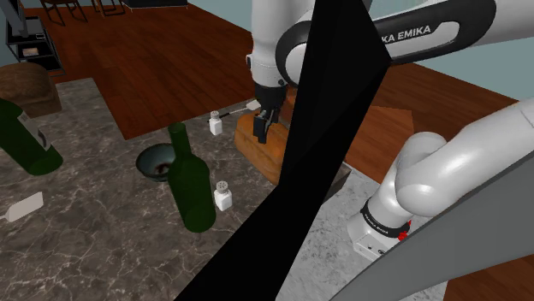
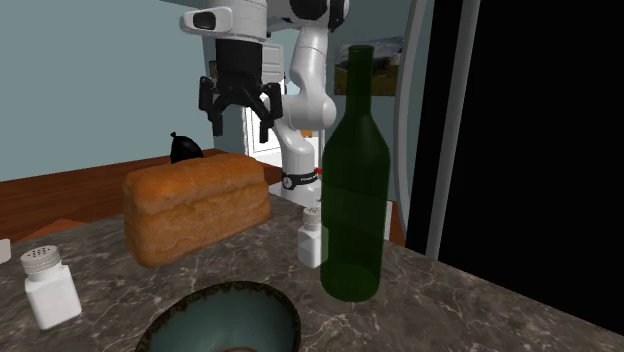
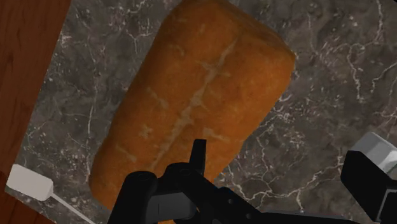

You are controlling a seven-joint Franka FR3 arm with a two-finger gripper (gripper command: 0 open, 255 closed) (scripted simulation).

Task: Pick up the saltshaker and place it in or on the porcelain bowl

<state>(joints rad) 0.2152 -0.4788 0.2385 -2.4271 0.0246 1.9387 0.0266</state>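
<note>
Two white saltshakers with grey caps stand on the dark marble counter. One (image 1: 215,122) (image 2: 48,287) is beside the bread loaf (image 1: 261,141) (image 2: 195,205) (image 3: 203,95). The other (image 1: 223,195) (image 2: 312,235) stands close to a green bottle (image 1: 190,184) (image 2: 352,190). The dark-rimmed bowl (image 1: 157,161) (image 2: 220,320) sits between the shakers, just beside the bottle. My gripper (image 1: 267,120) (image 2: 240,105) (image 3: 251,175) hangs open above the loaf, well clear of both shakers, with nothing between its fingers.
A second green bottle (image 1: 26,137) stands at the shoulder view's left. A thin white utensil (image 1: 240,109) (image 3: 28,181) lies at the counter's edge by the loaf, another white piece (image 1: 26,205) at the lower left. A black wedge (image 1: 308,171) crosses the shoulder view. Wooden floor lies beyond the counter.
</note>
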